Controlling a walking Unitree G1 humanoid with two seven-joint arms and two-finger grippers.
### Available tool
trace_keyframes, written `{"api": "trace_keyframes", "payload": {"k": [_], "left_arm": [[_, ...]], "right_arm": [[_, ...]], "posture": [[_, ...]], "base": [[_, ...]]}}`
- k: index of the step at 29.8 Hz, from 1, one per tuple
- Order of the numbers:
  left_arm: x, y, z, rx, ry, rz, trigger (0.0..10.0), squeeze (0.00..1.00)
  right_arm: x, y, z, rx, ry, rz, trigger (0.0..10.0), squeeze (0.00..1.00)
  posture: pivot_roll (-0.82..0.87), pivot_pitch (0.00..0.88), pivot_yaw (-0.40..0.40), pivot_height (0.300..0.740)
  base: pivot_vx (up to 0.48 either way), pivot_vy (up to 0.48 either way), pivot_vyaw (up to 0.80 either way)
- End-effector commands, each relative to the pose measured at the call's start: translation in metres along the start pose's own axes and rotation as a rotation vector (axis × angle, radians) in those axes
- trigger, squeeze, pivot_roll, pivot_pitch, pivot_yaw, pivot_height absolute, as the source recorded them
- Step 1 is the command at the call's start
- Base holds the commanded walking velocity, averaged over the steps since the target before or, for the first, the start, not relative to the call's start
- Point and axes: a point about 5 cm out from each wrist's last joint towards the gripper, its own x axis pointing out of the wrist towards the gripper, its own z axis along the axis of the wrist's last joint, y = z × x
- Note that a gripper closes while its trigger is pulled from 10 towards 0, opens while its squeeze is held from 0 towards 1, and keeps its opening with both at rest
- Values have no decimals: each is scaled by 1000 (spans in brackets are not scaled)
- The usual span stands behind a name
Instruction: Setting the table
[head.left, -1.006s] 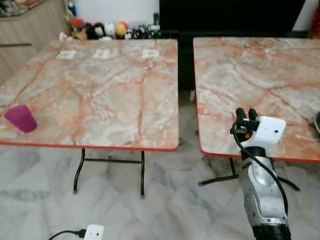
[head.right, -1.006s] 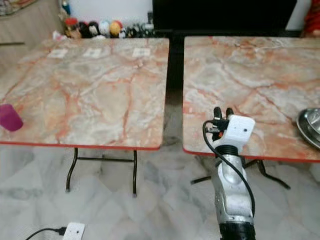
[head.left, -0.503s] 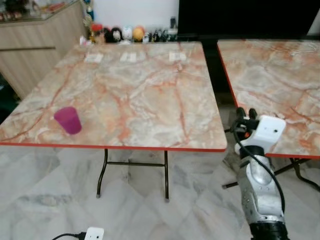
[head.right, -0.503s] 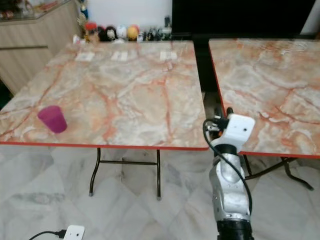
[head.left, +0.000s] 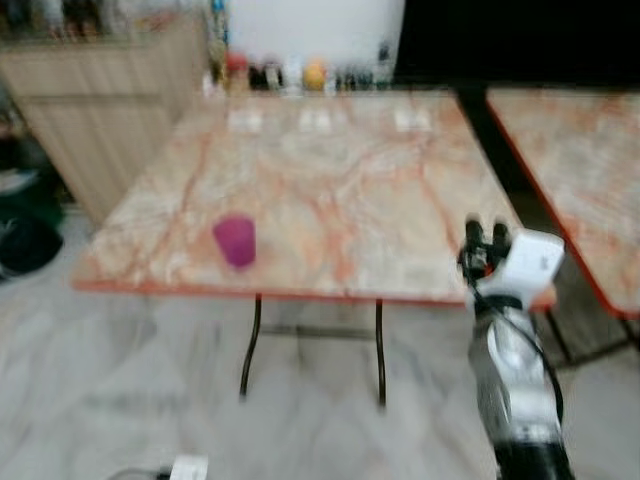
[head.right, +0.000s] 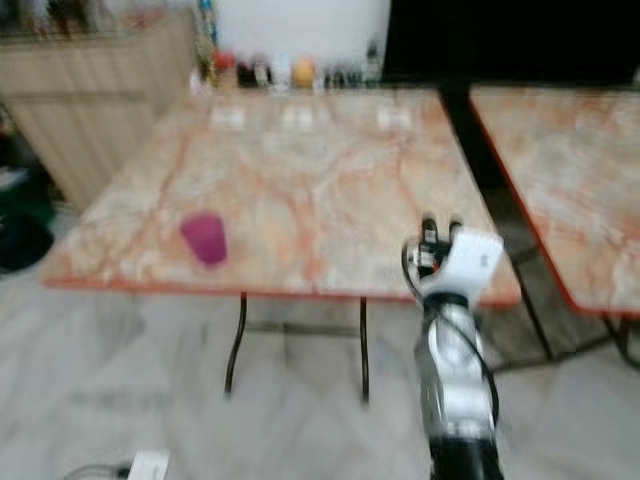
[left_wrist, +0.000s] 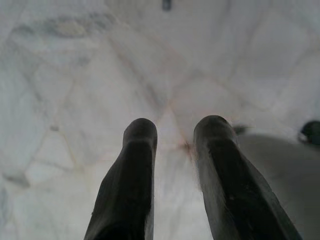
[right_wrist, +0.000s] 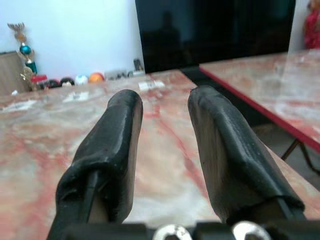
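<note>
1. Presently, the marble table (head.left: 330, 190) stands ahead, blurred.
2. My right gripper (head.left: 485, 234) hangs over its near corner, fingers parted, empty.
3. My left gripper (left_wrist: 175, 134) faces the floor, fingers parted, empty.
4. 1 purple cup (head.left: 236, 241) stands upright near the table's front edge.

Purple cup (head.left: 236, 241) on marble table (head.left: 350, 190), blurred.
</note>
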Motion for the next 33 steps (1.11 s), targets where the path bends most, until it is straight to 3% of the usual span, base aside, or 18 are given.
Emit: {"api": "trace_keyframes", "payload": {"k": [1,2,3,4,5,6,16,27,33], "left_arm": [[-2,6,-6,7,17,18,10000,0],[-2,6,-6,6,15,18,10000,0],[-1,7,-5,6,13,19,10000,0],[-1,7,-4,6,11,20,10000,0],[-1,7,-4,6,11,20,10000,0],[-1,7,-4,2,10,24,10000,0],[0,9,0,-14,2,37,10000,0],[1,8,3,-38,-16,20,10000,0],[1,8,4,-35,-17,19,10000,0]], "right_arm": [[1,9,2,26,-11,27,10000,1000],[2,11,3,25,-13,29,10000,1000],[3,11,3,24,-14,29,10000,867],[4,11,4,23,-14,30,10000,263],[4,11,4,23,-14,30,10000,263],[4,11,4,22,-15,29,10000,0],[6,13,3,25,-9,33,10000,0],[7,12,3,26,-8,32,10000,0],[8,13,4,27,-8,30,10000,0]], "posture": [[-27,0,-14,740],[-27,0,-14,740],[-28,0,-14,740],[-28,7,-14,740],[-28,7,-14,740],[-29,16,-14,740],[-16,59,-20,740],[-12,86,-20,740],[-9,101,-20,740]], "base": [[0,480,0],[0,480,0],[0,480,0],[0,480,0],[0,480,0],[0,480,0],[0,460,0],[0,0,0],[307,0,0]]}}
